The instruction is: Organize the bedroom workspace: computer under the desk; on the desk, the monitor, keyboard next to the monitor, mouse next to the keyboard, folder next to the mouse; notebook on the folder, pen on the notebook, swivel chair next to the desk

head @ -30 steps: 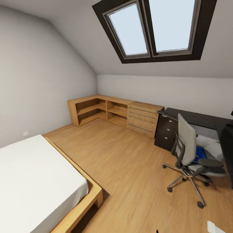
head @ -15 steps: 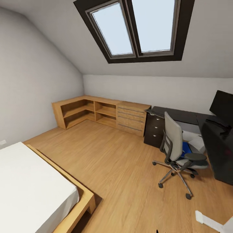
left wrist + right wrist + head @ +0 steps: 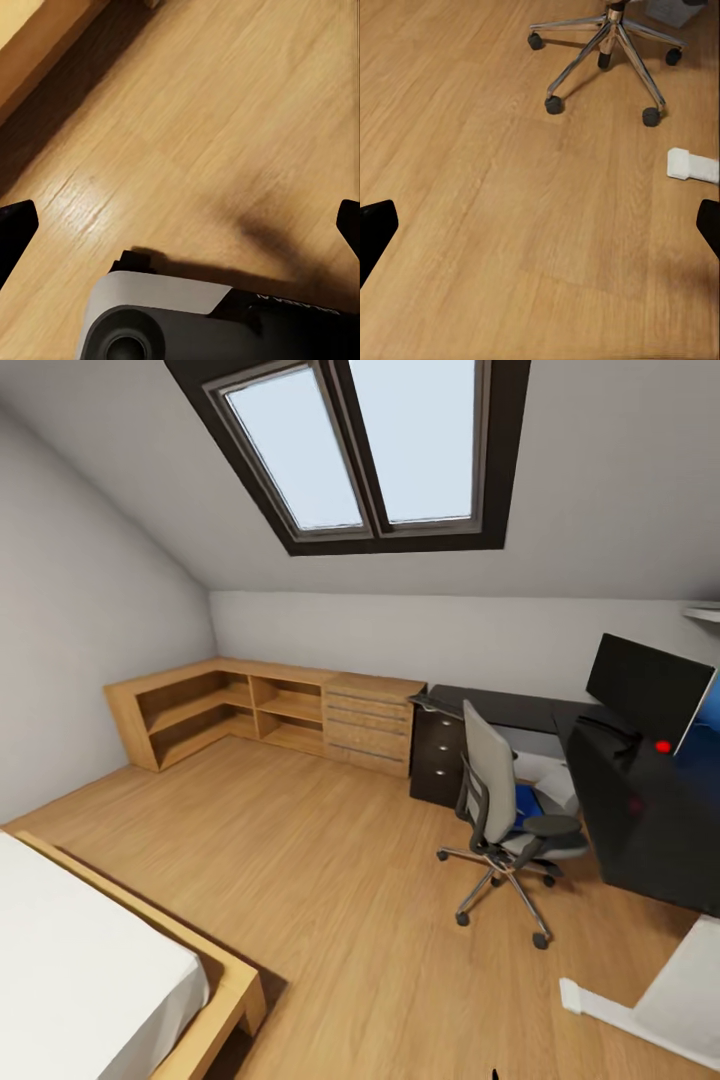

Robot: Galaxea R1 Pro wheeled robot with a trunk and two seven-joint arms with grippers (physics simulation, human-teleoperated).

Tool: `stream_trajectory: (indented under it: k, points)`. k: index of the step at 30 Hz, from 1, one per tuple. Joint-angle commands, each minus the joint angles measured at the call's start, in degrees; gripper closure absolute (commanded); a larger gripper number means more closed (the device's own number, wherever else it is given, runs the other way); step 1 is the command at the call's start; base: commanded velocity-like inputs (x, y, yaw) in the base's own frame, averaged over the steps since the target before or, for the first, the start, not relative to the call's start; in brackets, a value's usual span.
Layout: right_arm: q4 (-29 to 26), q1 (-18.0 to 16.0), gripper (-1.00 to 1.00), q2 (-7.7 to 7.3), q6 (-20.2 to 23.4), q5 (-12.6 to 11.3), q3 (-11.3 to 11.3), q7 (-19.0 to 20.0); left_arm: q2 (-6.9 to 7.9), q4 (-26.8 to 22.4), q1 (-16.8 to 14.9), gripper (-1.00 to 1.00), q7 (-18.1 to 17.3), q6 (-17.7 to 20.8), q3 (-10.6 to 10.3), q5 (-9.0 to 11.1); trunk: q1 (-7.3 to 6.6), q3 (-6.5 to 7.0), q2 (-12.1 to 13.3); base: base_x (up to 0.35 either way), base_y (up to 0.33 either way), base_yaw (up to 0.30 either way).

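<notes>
View has swung right across the last second: monitor [image 3: 648, 688] with its red dot now sits on the desk [image 3: 520, 710]; at first it was almost out of frame. That is my camera turning; the furniture is where it was. Swivel chair [image 3: 500, 800] stands just beside the desk, blue folder [image 3: 527, 805] on its seat, so the folder move is not yet done. Left gripper [image 3: 180, 225] spread wide over bare floor, holding nothing; right gripper [image 3: 540, 225] likewise, chair base ahead. No readable writing or labels.
</notes>
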Motion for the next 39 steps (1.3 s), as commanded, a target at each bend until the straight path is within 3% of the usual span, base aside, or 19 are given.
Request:
stream_trajectory:
  k: [1,39]
  points:
    - [0.1,0.0,-1.00,-0.03,-0.2,-0.5,0.1,0.1,-0.03,-0.1,0.0,-1.00,-0.1,-0.1,0.2,0.2,0.01,-0.06,0.0,0.000,0.000,-0.262]
    - [-0.2,0.0,-1.00,-0.92,-0.1,-0.6,0.0,0.0,0.06,-0.1,0.0,-1.00,-0.1,0.0,0.2,0.2,0.01,-0.06,0.0,0.000,0.000,-0.262]
